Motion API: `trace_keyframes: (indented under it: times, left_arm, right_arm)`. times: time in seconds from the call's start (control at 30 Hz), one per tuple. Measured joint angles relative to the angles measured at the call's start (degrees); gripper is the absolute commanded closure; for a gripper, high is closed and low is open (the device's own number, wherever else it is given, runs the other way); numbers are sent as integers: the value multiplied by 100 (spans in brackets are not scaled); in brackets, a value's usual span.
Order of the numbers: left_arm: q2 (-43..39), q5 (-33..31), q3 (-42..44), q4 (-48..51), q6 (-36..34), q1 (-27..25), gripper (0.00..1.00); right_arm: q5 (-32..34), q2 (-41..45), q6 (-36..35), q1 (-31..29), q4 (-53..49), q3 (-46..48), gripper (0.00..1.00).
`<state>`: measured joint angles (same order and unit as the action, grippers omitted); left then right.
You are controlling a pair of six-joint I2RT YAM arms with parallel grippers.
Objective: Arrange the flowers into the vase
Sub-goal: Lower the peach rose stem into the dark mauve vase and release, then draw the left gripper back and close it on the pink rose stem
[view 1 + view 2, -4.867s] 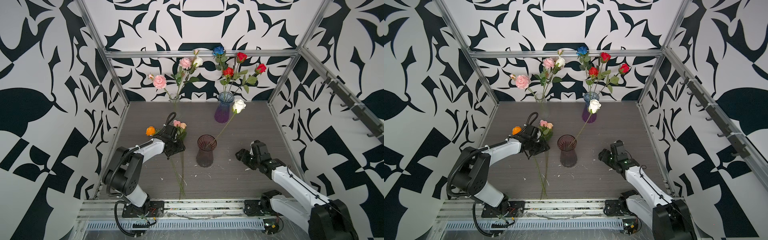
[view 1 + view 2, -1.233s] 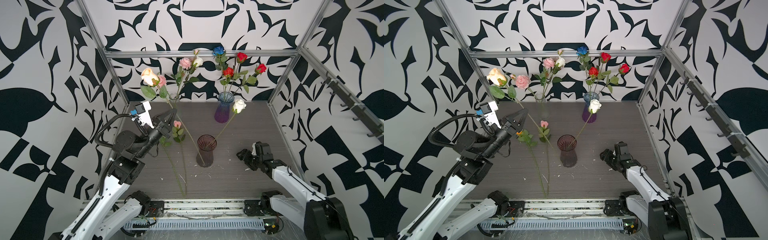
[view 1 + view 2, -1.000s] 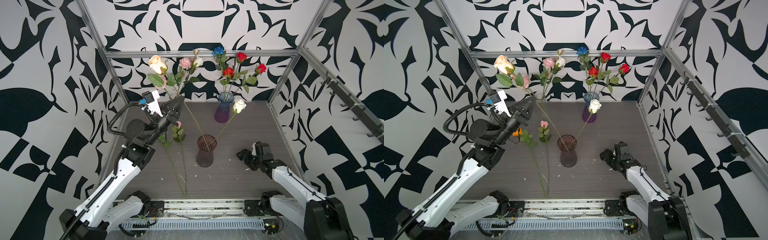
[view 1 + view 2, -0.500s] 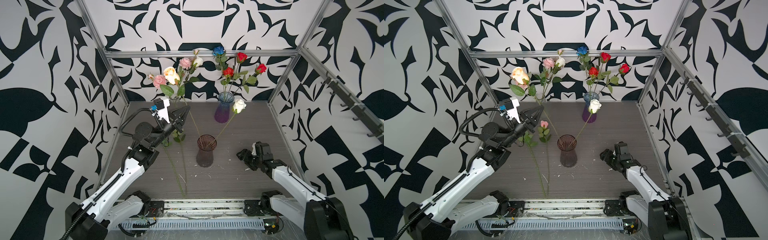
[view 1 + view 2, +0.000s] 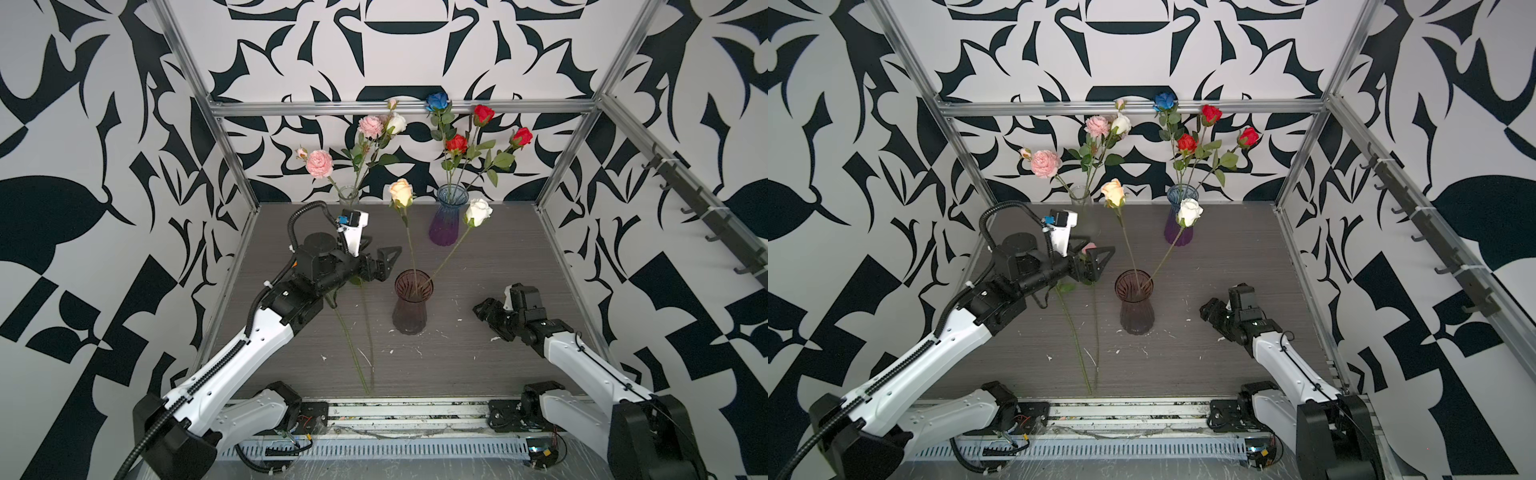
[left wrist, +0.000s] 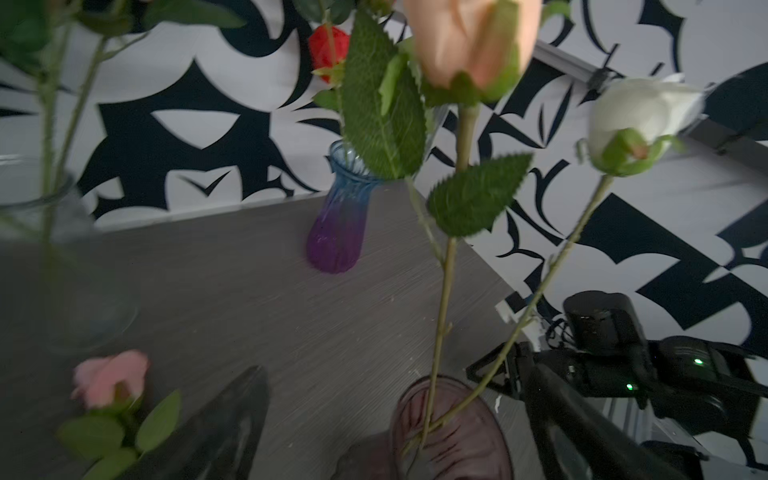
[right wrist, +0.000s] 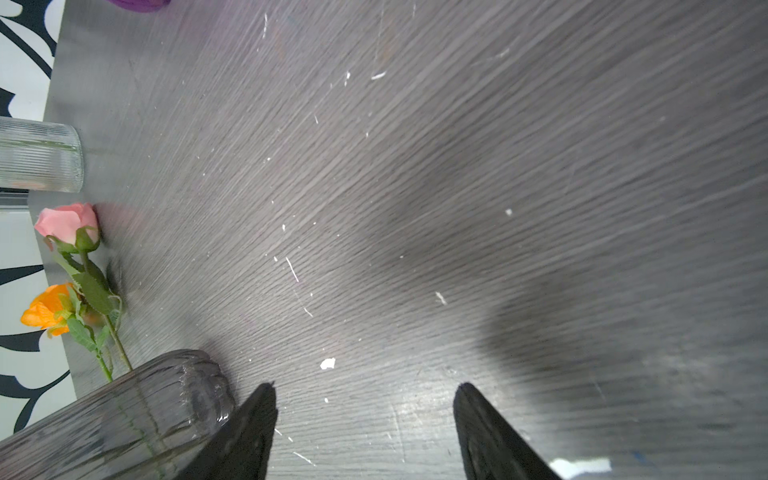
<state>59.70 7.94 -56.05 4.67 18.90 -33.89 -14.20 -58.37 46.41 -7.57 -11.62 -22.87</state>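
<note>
peach rose (image 5: pixel 401 192): stem sits in the smoky vase (image 5: pixel 409 309) mid-frame, head standing almost straight up
white rose (image 5: pixel 478 212): same vase, leaning off to the right
left gripper (image 5: pixel 380 259): jaws wide open and holding nothing, just left of the peach rose's stem
right gripper (image 7: pixel 365 386): jaws open too, empty, low over the bench (image 5: pixel 478 365), lower right of both top views
pink rose (image 7: pixel 68 222) + orange rose (image 7: pixel 45 309): lying flat on the bench left of the smoky vase
back row: clear vase (image 5: pixel 348 195) with pink blooms (image 5: pixel 320 163), blue-purple vase (image 5: pixel 445 224) with red roses (image 5: pixel 483 113) and a blue rose (image 5: pixel 437 101)
</note>
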Motion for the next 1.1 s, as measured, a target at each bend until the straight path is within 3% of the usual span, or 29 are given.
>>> trace_keyframes:
  times: [0.33, 0.57, 0.73, 1.1]
  left_arm:
    - [-175, -151, 540, 957, 304, 317, 1]
    - [352, -275, 656, 1443, 730, 570, 0]
    - [573, -227, 1075, 1377, 909, 614, 13]
    - [2004, 39, 1318, 911, 1182, 813, 21]
  right_arm:
    - [-59, -321, 0, 0, 94, 0, 29]
    - [-61, -319, 0, 2, 111, 0, 29]
    - [-61, -317, 0, 4, 118, 0, 29]
    - [-61, -319, 0, 7, 120, 0, 29]
